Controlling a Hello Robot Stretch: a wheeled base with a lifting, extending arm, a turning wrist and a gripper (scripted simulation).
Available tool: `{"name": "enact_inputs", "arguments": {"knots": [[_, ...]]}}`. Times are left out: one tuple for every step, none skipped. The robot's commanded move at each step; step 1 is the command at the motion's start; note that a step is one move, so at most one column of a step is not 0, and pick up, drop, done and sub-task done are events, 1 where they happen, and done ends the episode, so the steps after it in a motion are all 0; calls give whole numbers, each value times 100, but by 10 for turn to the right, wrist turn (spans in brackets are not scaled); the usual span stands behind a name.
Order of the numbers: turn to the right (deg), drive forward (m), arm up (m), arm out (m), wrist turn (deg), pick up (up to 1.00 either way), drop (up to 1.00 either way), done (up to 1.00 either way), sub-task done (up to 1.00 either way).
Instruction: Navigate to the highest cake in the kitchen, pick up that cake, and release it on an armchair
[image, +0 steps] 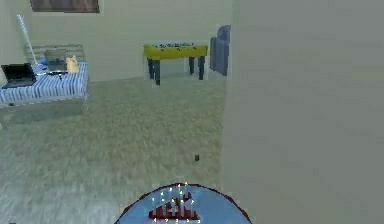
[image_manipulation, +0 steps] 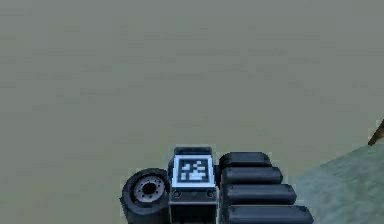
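Cake (image: 181, 207): perhaps the blue-topped round thing, bottom edge.
End effector (image_manipulation: 147, 196): cannot tell its load or grip.
Next: skirt wall (image: 300, 100), approach armchair (image: 220, 50).

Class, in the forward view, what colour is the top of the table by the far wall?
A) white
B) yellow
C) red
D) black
B: the table by the far wall has a yellow top on dark legs.
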Motion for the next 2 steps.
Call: {"name": "enact_inputs", "arguments": {"knots": [[-450, 0, 0, 0, 0, 0, 0, 0, 0], [-90, 0, 0, 0, 0, 0, 0, 0, 0]]}}
